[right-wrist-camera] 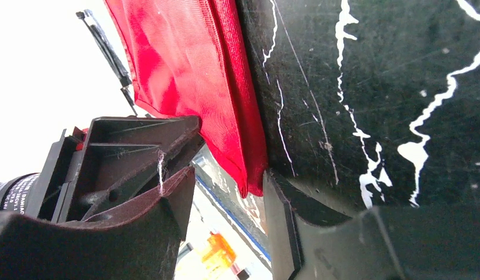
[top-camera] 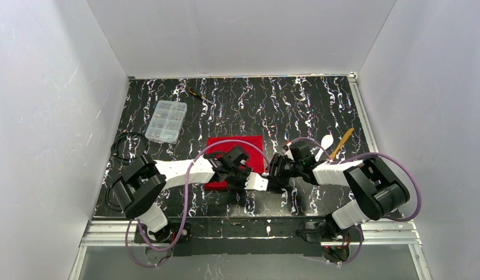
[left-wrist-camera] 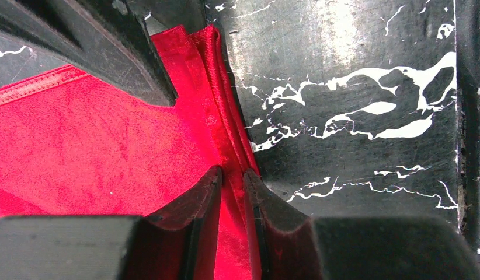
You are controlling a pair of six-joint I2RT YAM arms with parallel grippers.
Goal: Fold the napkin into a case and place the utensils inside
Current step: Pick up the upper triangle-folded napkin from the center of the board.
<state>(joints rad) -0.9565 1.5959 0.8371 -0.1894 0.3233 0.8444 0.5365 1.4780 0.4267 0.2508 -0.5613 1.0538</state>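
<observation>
1. Room first: the napkin (top-camera: 237, 147) lies flat about mid-table (top-camera: 272, 105). There's a wide bare strip behind it up to the back wall (top-camera: 226, 35). The near side is crowded, since both arms meet over the cloth's near right corner.
2. On the left, a clear compartment box (top-camera: 166, 121) sits well apart from the cloth toward the back. A black cable (top-camera: 128, 146) is looped by the left edge. A thin black-and-yellow tool (top-camera: 198, 93) lies near the back edge.
3. The left gripper (left-wrist-camera: 233, 175) is over the napkin's right side. Its fingers (left-wrist-camera: 194, 201) are pinched nearly together, with a ridge of the layered red hem caught between them, so it's clamped on the cloth.
4. The right gripper (right-wrist-camera: 229, 175) is just off that same right edge, over bare table. Its jaws stand apart: the cloth's corner touches the inner face of one finger, and there's a clear gap to the other, so nothing's gripped.
5. The utensils are to the right of the right gripper and toward the table's right rail, well apart from the napkin. The white spoon (top-camera: 326, 142) and the yellow-gold piece (top-camera: 343, 143) lie just beside each other.
6. Count: one napkin, two utensils, one box, one tool, one cable, two grippers.
</observation>
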